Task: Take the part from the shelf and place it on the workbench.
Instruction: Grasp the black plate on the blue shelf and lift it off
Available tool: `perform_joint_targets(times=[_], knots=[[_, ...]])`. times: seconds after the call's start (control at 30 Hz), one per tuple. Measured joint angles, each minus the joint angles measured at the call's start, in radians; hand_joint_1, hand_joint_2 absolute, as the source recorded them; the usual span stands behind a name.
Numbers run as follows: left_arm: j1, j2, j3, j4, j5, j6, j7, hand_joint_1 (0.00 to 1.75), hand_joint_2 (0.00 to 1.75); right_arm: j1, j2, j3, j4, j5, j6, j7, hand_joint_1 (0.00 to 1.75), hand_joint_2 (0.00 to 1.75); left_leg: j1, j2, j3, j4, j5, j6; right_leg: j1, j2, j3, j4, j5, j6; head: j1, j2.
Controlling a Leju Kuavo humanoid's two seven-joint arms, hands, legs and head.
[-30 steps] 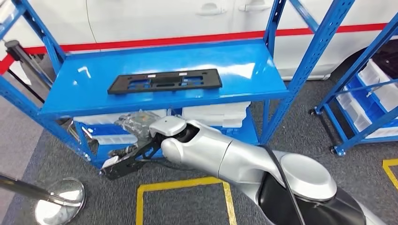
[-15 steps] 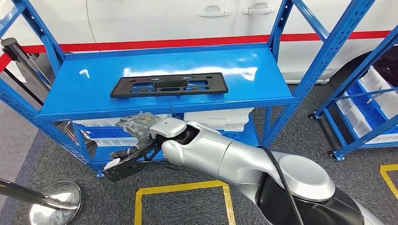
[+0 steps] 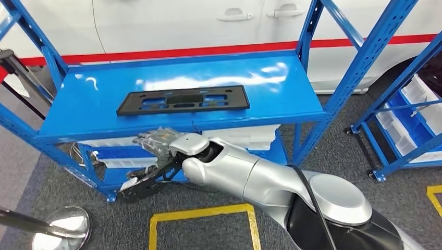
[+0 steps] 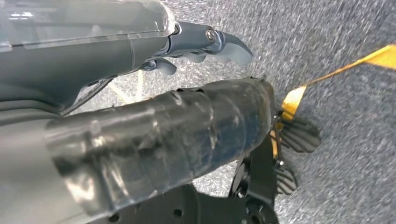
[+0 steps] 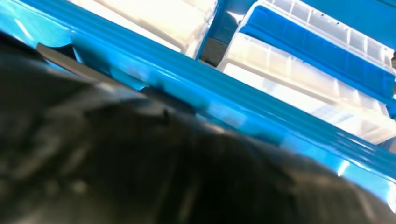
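A flat black part (image 3: 182,100) with cut-outs lies on the top board of the blue shelf (image 3: 276,94). My right arm reaches down and to the left. Its dark right hand (image 3: 140,186) is near the height of the top board, in front of its front edge. Its fingers are too dark to make out. In the right wrist view a blurred black mass (image 5: 116,158) sits close against the blue shelf edge (image 5: 187,88). My left hand (image 4: 140,121) hangs over the grey carpet, its fingers (image 4: 224,44) holding nothing.
White bins (image 3: 245,133) sit on the lower level, and clear plastic is wrapped round my right hand. On the floor are a yellow tape square (image 3: 203,213) and a chrome stand base (image 3: 62,226). A second blue rack (image 3: 412,104) stands to the right, and a white car (image 3: 182,21) is behind.
The whole view has shifted slightly. My right hand stays near the top board's front edge, edging a little lower. The black part has not moved.
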Motion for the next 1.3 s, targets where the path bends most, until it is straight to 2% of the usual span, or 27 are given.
perform_joint_targets(times=[0.03, 0.1, 0.13, 0.17, 0.2, 0.27, 0.33, 0.4, 0.47, 0.5, 0.53, 0.6, 0.63, 0.67, 0.7, 0.73, 0.77, 0.83, 0.87, 0.93, 1.0, 1.03, 1.13, 1.17, 1.2, 1.23, 1.3], knots=[[0.0, 0.0, 0.0, 0.0, 0.0, 0.0, 0.0, 0.0, 0.0, 0.0, 0.001, 0.0, 0.0, 0.0, 0.0, 0.0, 0.0, 0.0, 0.002, 0.0, -0.02, 0.044, -0.021, -0.004, -0.004, -0.001, 0.009, -0.006, 0.0, -0.003, 0.0, 0.0], [0.0, 0.0, 0.0, 0.0, 0.0, 0.0, 0.0, 0.0, 0.0, 0.003, 0.001, 0.0, 0.002, 0.0, 0.0, 0.0, 0.0, 0.0, 0.004, 0.0, -0.091, 0.173, -0.071, -0.013, -0.003, -0.003, 0.019, -0.007, -0.008, -0.007, -0.001, 0.0], [0.0, 0.0, 0.0, 0.0, 0.0, 0.0, 0.0, 0.0, 0.0, 0.005, 0.002, 0.0, 0.002, 0.0, 0.0, -0.001, 0.0, 0.0, 0.004, 0.0, -0.125, 0.226, -0.082, -0.016, -0.002, -0.003, 0.023, -0.007, -0.012, -0.008, -0.001, 0.0], [0.002, 0.0, 0.0, 0.0, 0.0, 0.0, 0.0, 0.0, 0.0, 0.008, 0.002, 0.0, 0.003, 0.0, 0.001, -0.001, 0.0, 0.0, 0.005, 0.0, -0.146, 0.247, -0.073, -0.019, -0.002, -0.002, 0.028, -0.005, -0.018, -0.008, -0.001, 0.0], [0.003, 0.001, 0.0, 0.0, -0.001, 0.001, 0.0, 0.0, 0.0, 0.009, 0.002, 0.001, 0.003, 0.0, 0.001, -0.001, 0.0, 0.0, 0.006, 0.0, -0.147, 0.229, -0.044, -0.021, -0.003, -0.001, 0.034, -0.003, -0.024, -0.007, -0.001, 0.0], [0.006, 0.002, 0.0, 0.0, -0.003, 0.001, 0.0, 0.0, 0.0, 0.009, 0.002, 0.001, 0.004, 0.0, 0.001, -0.001, 0.0, 0.0, 0.009, 0.002, -0.103, 0.103, 0.042, -0.023, -0.004, 0.001, 0.046, 0.004, -0.039, -0.001, -0.001, 0.0], [0.005, 0.003, 0.0, 0.0, -0.007, 0.001, 0.001, 0.0, 0.0, 0.009, 0.002, 0.001, 0.006, 0.001, 0.002, -0.001, 0.0, 0.0, 0.007, 0.004, -0.062, 0.003, 0.08, -0.017, 0.001, 0.002, 0.048, 0.014, -0.053, 0.01, -0.001, 0.0], [0.003, 0.003, 0.0, 0.001, -0.008, 0.002, 0.001, 0.0, 0.0, 0.009, 0.002, 0.002, 0.009, 0.003, 0.003, -0.002, 0.0, 0.0, 0.003, 0.003, -0.057, -0.013, 0.071, -0.003, 0.006, 0.003, 0.045, 0.018, -0.06, 0.019, -0.001, 0.0], [0.002, 0.003, 0.0, 0.001, -0.008, 0.002, 0.002, 0.0, 0.0, 0.008, 0.002, 0.003, 0.011, 0.006, 0.004, -0.004, 0.0, 0.0, 0.005, 0.001, -0.054, -0.013, 0.067, 0.011, 0.004, 0.001, 0.045, 0.024, -0.068, 0.028, 0.0, 0.0], [0.003, 0.003, 0.0, 0.001, -0.009, 0.002, 0.002, 0.0, 0.0, 0.007, 0.002, 0.003, 0.012, 0.007, 0.004, -0.004, 0.0, 0.0, 0.005, 0.001, -0.05, -0.015, 0.065, 0.018, 0.003, 0.001, 0.036, 0.046, -0.081, 0.033, 0.0, 0.0], [0.003, 0.003, 0.0, 0.001, -0.01, 0.002, 0.002, 0.0, 0.0, 0.006, 0.001, 0.003, 0.014, 0.008, 0.004, -0.005, 0.0, 0.0, 0.006, 0.002, -0.046, -0.016, 0.063, 0.025, 0.001, 0.0, 0.017, 0.086, -0.101, 0.037, 0.0, 0.0], [0.004, 0.003, 0.0, 0.001, -0.012, 0.002, 0.002, 0.0, 0.0, 0.006, 0.0, 0.005, 0.019, 0.013, 0.004, -0.005, 0.0, 0.0, 0.004, 0.002, -0.04, -0.016, 0.056, 0.035, -0.002, 0.0, -0.055, 0.217, -0.15, 0.041, 0.0, 0.0], [0.004, 0.003, 0.0, 0.001, -0.013, 0.002, 0.002, 0.0, 0.0, 0.006, -0.001, 0.006, 0.023, 0.015, 0.004, -0.005, 0.0, 0.0, 0.003, 0.001, -0.037, -0.016, 0.053, 0.037, -0.003, 0.0, -0.092, 0.274, -0.163, 0.042, 0.0, 0.0], [0.004, 0.004, 0.0, 0.001, -0.014, 0.001, 0.002, 0.0, 0.0, 0.007, -0.002, 0.007, 0.028, 0.017, 0.004, -0.005, 0.0, 0.0, 0.002, 0.0, -0.033, -0.016, 0.05, 0.038, -0.003, 0.0, -0.119, 0.307, -0.16, 0.041, 0.0, 0.0], [0.004, 0.004, 0.0, 0.001, -0.015, 0.001, 0.002, 0.0, 0.0, 0.007, -0.003, 0.008, 0.034, 0.018, 0.003, -0.005, 0.0, 0.0, 0.0, -0.001, -0.028, -0.016, 0.046, 0.038, -0.003, 0.0, -0.128, 0.301, -0.137, 0.038, 0.0, 0.0], [0.004, 0.004, 0.0, 0.001, -0.015, 0.001, 0.002, 0.0, 0.0, 0.007, -0.004, 0.009, 0.039, 0.018, 0.003, -0.005, 0.0, 0.0, -0.001, -0.002, -0.02, -0.016, 0.042, 0.038, -0.002, 0.0, -0.116, 0.257, -0.098, 0.033, 0.0, 0.0], [0.004, 0.004, 0.0, 0.001, -0.016, 0.001, 0.002, 0.0, 0.0, 0.005, -0.004, 0.009, 0.044, 0.018, 0.002, -0.005, 0.0, 0.0, -0.003, -0.003, -0.013, -0.016, 0.037, 0.037, 0.001, 0.0, -0.092, 0.188, -0.052, 0.025, 0.0, 0.0], [0.004, 0.001, 0.0, 0.001, -0.016, 0.001, 0.003, 0.0, 0.0, 0.002, -0.005, 0.009, 0.052, 0.019, 0.001, -0.005, 0.0, 0.0, -0.006, -0.003, -0.004, -0.015, 0.028, 0.031, 0.009, -0.001, -0.043, 0.07, -0.002, 0.01, -0.001, 0.0], [0.004, 0.0, 0.0, 0.002, -0.016, 0.001, 0.003, 0.0, 0.0, 0.0, -0.005, 0.009, 0.054, 0.019, 0.0, -0.005, 0.0, 0.0, -0.006, -0.003, -0.003, -0.016, 0.026, 0.027, 0.013, -0.001, -0.032, 0.041, 0.002, 0.006, -0.001, 0.0], [0.002, -0.001, 0.0, 0.002, -0.016, 0.001, 0.003, 0.0, 0.0, -0.002, -0.006, 0.009, 0.059, 0.02, -0.001, -0.006, 0.0, 0.0, -0.005, -0.002, 0.0, -0.02, 0.023, 0.015, 0.015, 0.0, -0.023, 0.026, -0.005, 0.003, -0.001, 0.0], [0.001, 0.0, 0.0, 0.002, -0.017, 0.001, 0.003, 0.0, 0.0, -0.004, -0.006, 0.01, 0.065, 0.024, -0.004, -0.007, 0.0, 0.0, -0.004, -0.001, 0.0, -0.007, 0.012, 0.005, 0.008, 0.0, -0.007, 0.011, -0.003, -0.002, -0.001, 0.0], [0.001, 0.0, 0.0, 0.002, -0.017, 0.001, 0.003, 0.0, 0.0, -0.007, -0.005, 0.01, 0.07, 0.028, -0.006, -0.008, 0.0, 0.0, -0.004, 0.0, -0.013, 0.024, -0.004, 0.001, 0.003, -0.001, 0.003, 0.003, -0.002, -0.005, -0.002, 0.0], [0.002, 0.001, 0.0, 0.002, -0.02, 0.003, 0.005, 0.0, 0.0, -0.015, -0.005, 0.01, 0.098, 0.042, -0.011, -0.023, 0.0, 0.0, 0.002, 0.0, -0.111, 0.197, -0.069, -0.01, 0.001, -0.003, 0.014, -0.002, -0.008, -0.01, -0.003, 0.0], [0.003, 0.002, 0.0, 0.002, -0.02, 0.004, 0.007, 0.0, 0.0, -0.015, -0.005, 0.01, 0.109, 0.047, -0.011, -0.029, 0.0, 0.0, 0.003, 0.0, -0.138, 0.235, -0.072, -0.014, 0.001, -0.003, 0.017, -0.001, -0.012, -0.011, -0.003, 0.0], [0.004, 0.003, 0.0, 0.002, -0.021, 0.005, 0.008, 0.0, 0.0, -0.016, -0.005, 0.01, 0.12, 0.051, -0.013, -0.034, 0.0, 0.0, 0.004, 0.0, -0.15, 0.241, -0.058, -0.017, 0.0, -0.003, 0.02, 0.002, -0.016, -0.01, -0.002, 0.0], [0.006, 0.004, 0.0, 0.002, -0.021, 0.005, 0.009, 0.0, 0.0, -0.019, -0.005, 0.01, 0.131, 0.054, -0.016, -0.039, 0.0, 0.0, 0.005, 0.0, -0.142, 0.209, -0.025, -0.019, -0.001, -0.001, 0.023, 0.005, -0.021, -0.009, -0.003, 0.0], [0.009, 0.006, 0.0, 0.002, -0.022, 0.005, 0.007, 0.0, 0.0, -0.034, -0.005, 0.009, 0.156, 0.056, -0.027, -0.051, 0.0, 0.0, 0.007, 0.001, -0.092, 0.084, 0.048, -0.02, -0.001, 0.001, 0.029, 0.017, -0.035, -0.001, -0.003, 0.0]])
